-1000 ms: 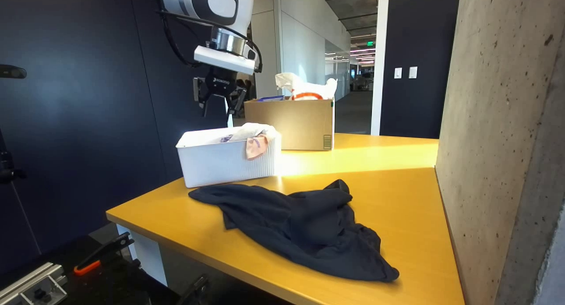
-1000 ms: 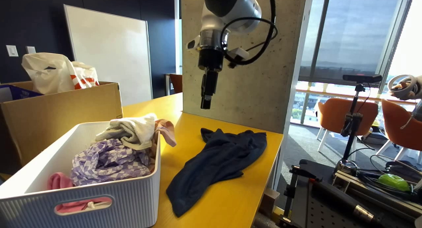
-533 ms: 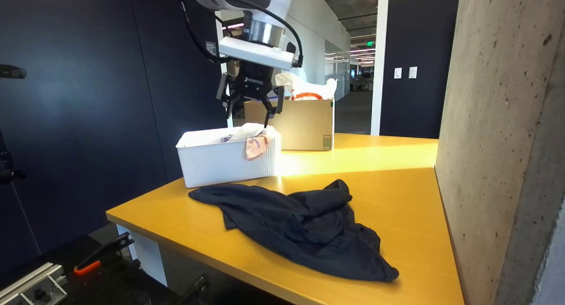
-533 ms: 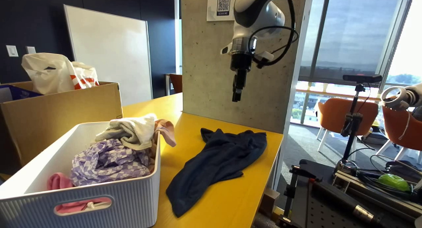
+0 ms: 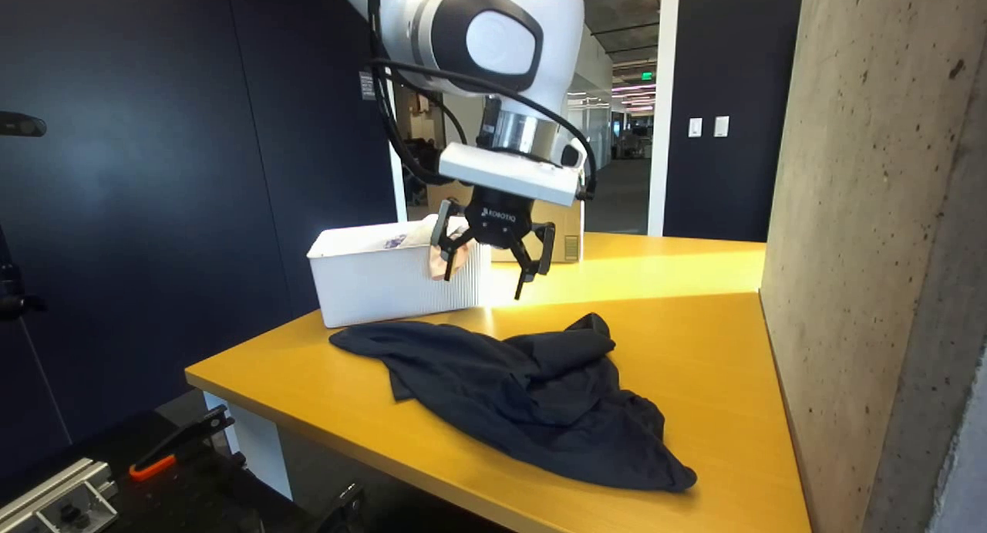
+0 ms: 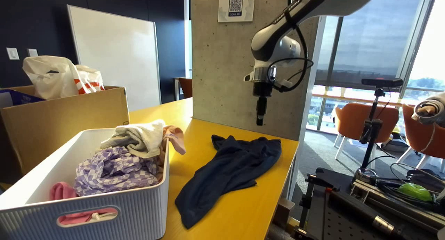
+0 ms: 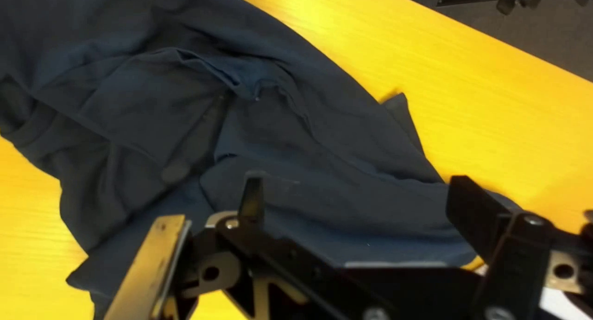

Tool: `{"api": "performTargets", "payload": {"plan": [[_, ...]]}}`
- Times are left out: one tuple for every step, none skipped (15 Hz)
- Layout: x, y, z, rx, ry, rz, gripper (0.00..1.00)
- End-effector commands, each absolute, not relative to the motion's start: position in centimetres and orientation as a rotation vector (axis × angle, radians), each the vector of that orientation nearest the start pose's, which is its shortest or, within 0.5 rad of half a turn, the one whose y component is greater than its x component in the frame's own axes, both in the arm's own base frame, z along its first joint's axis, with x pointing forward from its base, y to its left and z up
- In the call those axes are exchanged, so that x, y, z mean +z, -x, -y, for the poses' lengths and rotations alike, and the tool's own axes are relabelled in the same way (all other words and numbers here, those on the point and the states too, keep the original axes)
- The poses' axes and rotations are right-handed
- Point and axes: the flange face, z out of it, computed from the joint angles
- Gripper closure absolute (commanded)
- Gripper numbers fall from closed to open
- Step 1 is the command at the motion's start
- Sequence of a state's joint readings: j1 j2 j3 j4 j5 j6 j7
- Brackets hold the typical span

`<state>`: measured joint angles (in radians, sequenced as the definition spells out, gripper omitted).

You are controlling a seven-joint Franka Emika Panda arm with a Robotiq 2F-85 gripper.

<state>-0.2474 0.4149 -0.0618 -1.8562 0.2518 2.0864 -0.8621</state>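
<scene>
Hovering above a crumpled navy-blue cloth (image 5: 532, 390) on the smooth yellow tabletop (image 5: 694, 340), the black two-fingered metal gripper (image 5: 483, 288) has its jaws wide apart and empty; this looks like a positioning step, and grasping would call for lowering first.

My gripper (image 5: 483, 286) is black, the cloth (image 5: 493, 386) dark navy, and the table (image 5: 694, 379) golden yellow. I see a white bin (image 6: 142, 212), purple-and-white checked fabric (image 6: 111, 175) and pink fabric (image 6: 62, 190).
</scene>
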Motion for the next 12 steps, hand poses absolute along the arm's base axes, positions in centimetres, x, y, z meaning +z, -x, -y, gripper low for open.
{"api": "performTargets", "payload": {"plan": [[24.4,-60.5,18.0,0.145,2.883,0.659,0.0],[23.4,-60.8,18.1,0.14,2.9,0.663,0.0],[23.0,-61.2,18.4,0.129,2.921,0.668,0.0],[23.0,-61.7,18.5,0.087,2.948,0.667,0.0],[23.2,-62.3,18.5,0.041,2.969,0.665,0.0],[23.4,-63.0,18.5,0.004,2.994,0.657,0.0],[23.5,-63.7,18.5,-0.035,3.022,0.641,0.0],[23.6,-64.9,18.4,-0.071,3.044,0.629,0.0],[23.7,-65.9,18.1,-0.102,3.063,0.626,0.0],[23.7,-67.0,17.7,-0.129,3.074,0.626,0.0],[23.5,-68.3,17.6,-0.165,3.096,0.623,0.0],[23.4,-69.2,17.5,-0.19,3.105,0.616,0.0]]}}
